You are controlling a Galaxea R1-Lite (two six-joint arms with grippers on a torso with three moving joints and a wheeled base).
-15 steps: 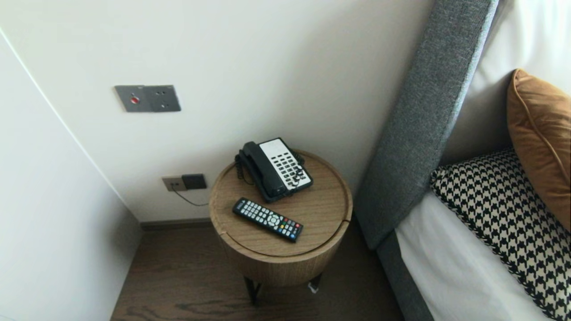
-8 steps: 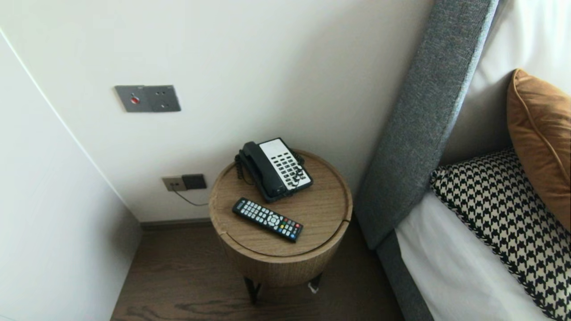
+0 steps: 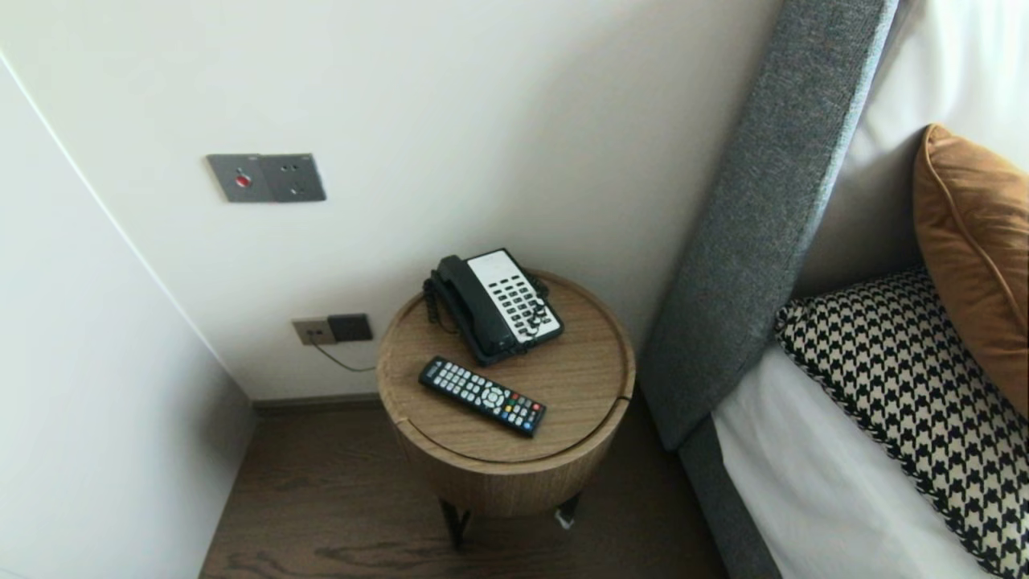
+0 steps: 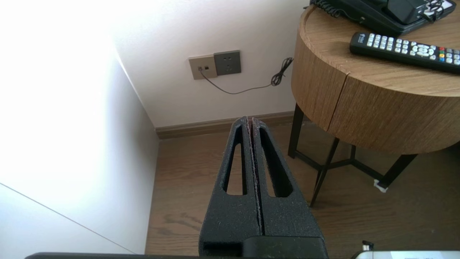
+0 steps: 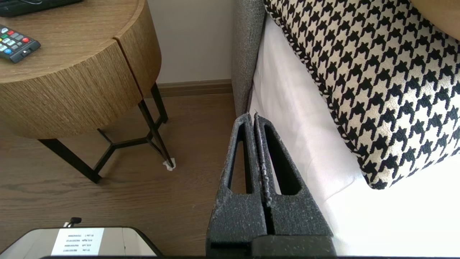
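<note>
A black remote control (image 3: 482, 396) lies on a round wooden side table (image 3: 591, 378), in front of a black and white desk phone (image 3: 494, 304). Neither arm appears in the head view. My left gripper (image 4: 249, 119) is shut and empty, hanging low over the wood floor to the left of the table, with the remote (image 4: 404, 52) up on the tabletop. My right gripper (image 5: 251, 116) is shut and empty too, low down by the edge of the bed (image 5: 294, 118), to the right of the table (image 5: 82, 86).
A grey upholstered headboard (image 3: 764, 201) stands right of the table. On the bed lie a houndstooth pillow (image 3: 908, 386) and an orange cushion (image 3: 973, 233). Wall sockets (image 3: 331, 329) with a cable sit low behind the table. A white wall closes the left side.
</note>
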